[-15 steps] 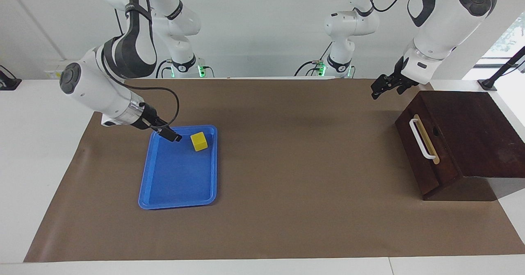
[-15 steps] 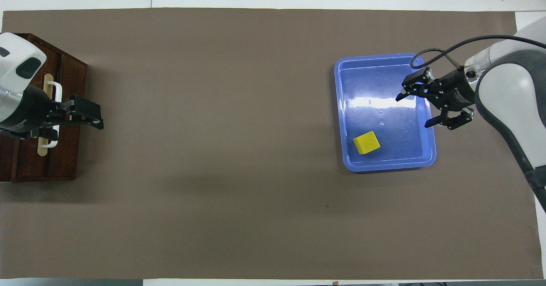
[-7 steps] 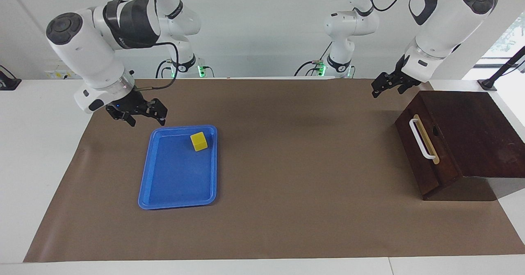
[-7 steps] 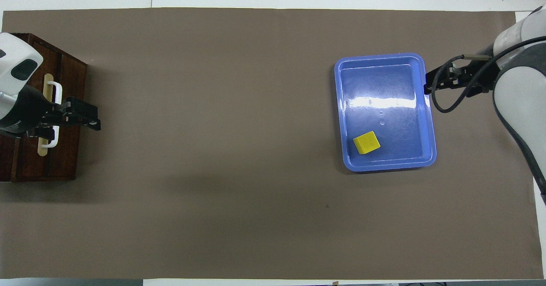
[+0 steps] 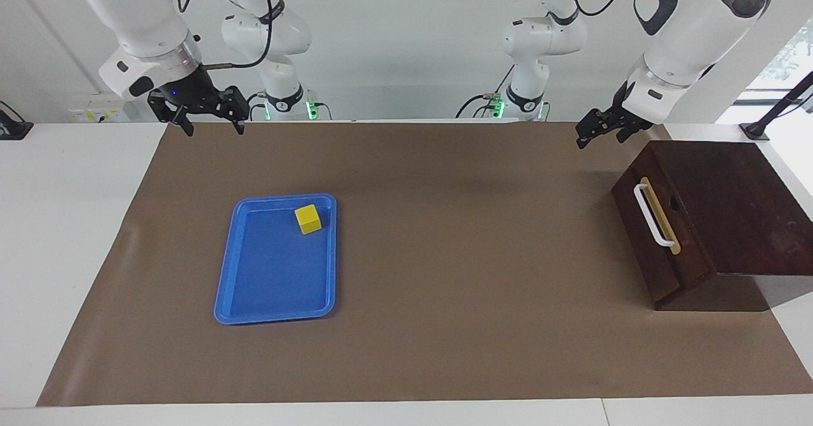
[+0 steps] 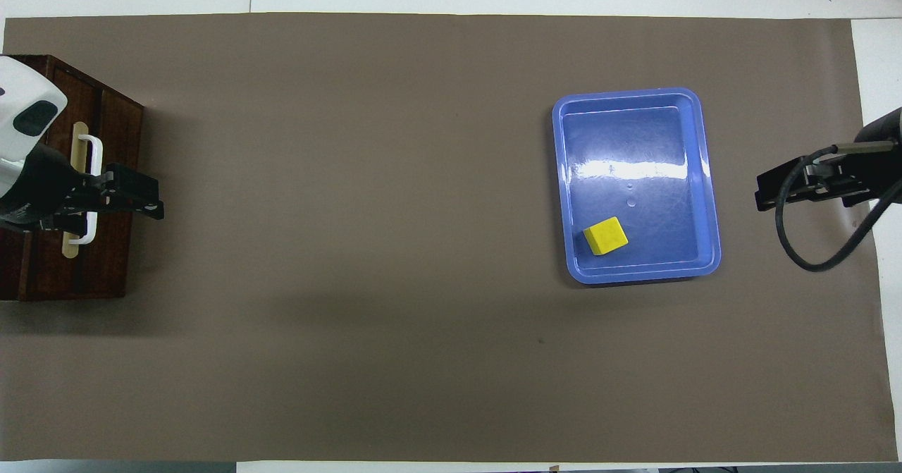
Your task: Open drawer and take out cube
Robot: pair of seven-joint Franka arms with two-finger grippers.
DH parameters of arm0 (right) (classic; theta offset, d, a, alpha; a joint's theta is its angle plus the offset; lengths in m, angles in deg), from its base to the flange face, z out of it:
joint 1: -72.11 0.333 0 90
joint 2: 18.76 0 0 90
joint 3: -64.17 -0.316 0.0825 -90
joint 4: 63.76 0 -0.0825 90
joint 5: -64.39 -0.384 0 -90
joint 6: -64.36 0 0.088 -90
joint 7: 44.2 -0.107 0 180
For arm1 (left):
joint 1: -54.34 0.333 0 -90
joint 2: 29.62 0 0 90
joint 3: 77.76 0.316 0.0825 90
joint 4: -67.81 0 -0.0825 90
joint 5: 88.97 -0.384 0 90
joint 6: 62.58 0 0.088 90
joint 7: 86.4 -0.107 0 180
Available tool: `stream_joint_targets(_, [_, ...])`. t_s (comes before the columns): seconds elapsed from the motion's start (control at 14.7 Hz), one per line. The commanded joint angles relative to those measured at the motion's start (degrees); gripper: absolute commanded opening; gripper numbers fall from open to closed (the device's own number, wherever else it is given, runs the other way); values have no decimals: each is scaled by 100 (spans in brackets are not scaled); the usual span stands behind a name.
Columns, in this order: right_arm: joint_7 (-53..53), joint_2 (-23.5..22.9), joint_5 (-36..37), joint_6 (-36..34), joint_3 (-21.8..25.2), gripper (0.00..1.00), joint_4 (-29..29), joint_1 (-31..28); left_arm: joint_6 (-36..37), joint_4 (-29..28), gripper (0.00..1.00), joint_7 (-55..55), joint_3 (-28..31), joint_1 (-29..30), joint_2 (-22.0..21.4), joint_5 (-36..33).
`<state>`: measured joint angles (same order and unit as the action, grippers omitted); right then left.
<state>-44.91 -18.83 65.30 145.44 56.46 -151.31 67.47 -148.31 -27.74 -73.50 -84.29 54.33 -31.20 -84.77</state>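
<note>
Now the yellow cube [image 5: 308, 218] sits in the blue tray [image 5: 254, 315], at its one o'clock corner in the facing view. The drawer [image 5: 657, 242] is shut. My right gripper [image 5: 208, 116] and left gripper [image 5: 599, 129] hang spread, empty.

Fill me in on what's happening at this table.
Nothing is being handled. The yellow cube sits in the blue tray, at the tray's end nearer the robots. The drawer is shut. The right gripper hangs open and empty above the mat's edge; the left gripper hangs open beside the drawer cabinet.
</note>
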Motion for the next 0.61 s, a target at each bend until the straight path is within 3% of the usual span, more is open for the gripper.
stream_joint_targets(0.0, [238, 287, 172, 783, -30, 100, -823, -20, 65, -175, 100, -69, 38, -17, -193, -95])
stream_joint_targets(0.2, [203, 280, 146, 910, -30, 100, -957, -98, 65, -174, 100, -33, -6, -43, -202, -165])
stream_joint_targets(0.54, [229, 174, 102, 629, -30, 100, -677, -125, 13, -174, 100, -25, 55, 140, -219, -156])
